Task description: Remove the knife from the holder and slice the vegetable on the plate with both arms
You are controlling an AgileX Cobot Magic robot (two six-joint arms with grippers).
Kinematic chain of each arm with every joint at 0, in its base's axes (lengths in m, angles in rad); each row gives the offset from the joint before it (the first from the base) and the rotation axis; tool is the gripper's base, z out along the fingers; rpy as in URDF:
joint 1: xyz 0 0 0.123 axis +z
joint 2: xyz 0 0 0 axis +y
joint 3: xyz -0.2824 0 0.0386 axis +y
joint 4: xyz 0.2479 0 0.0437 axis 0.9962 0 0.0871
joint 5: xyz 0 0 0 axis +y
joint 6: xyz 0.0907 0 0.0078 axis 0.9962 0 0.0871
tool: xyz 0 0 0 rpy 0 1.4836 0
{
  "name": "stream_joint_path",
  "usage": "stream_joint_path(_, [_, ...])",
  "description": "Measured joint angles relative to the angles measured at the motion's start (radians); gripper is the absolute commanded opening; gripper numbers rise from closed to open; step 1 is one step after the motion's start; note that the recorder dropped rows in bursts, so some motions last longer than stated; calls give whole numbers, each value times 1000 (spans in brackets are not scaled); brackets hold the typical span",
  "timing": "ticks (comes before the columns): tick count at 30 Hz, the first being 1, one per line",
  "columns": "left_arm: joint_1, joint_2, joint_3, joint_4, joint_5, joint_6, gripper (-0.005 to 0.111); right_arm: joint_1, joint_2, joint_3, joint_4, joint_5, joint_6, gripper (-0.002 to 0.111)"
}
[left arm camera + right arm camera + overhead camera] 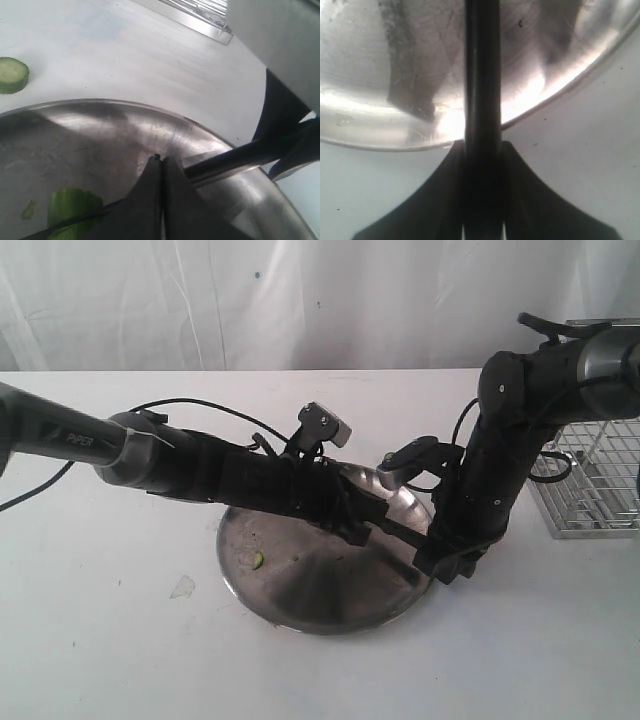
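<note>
The steel plate (300, 590) lies mid-table. My left gripper (360, 530) reaches across it, jaws shut (160, 159), and a small dark nub that looks like the stem pokes out at the tips. The green vegetable (72, 205) lies on the plate (100, 135) beside the left finger; the exterior view hides it behind the arm. My right gripper (450, 560) stands at the plate's right rim, shut (482, 145) on the black handle of the knife (482, 75). The knife (225, 160) runs under my left fingers, and its thin edge crosses the vegetable.
The wire holder (595, 490) stands at the right table edge, behind the right arm, and its rim shows in the left wrist view (200, 15). A round green slice (11, 75) lies on the white table beyond the plate. A small green bit (257, 560) sits on the plate's left part.
</note>
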State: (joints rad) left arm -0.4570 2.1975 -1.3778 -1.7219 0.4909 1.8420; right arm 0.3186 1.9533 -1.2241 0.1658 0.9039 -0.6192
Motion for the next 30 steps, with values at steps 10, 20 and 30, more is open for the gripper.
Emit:
stream_joint_path(10, [0, 17, -75, 0, -32, -90, 0, 0, 0, 0, 0, 0, 0, 0])
stream_joint_path(20, [-14, 43, -69, 31, -44, -152, 0, 0, 4, -12, -5, 30, 0, 0])
stream_joint_path(30, [-17, 37, -51, 43, -39, -185, 0, 0, 10, -28, -10, 87, 33, 0])
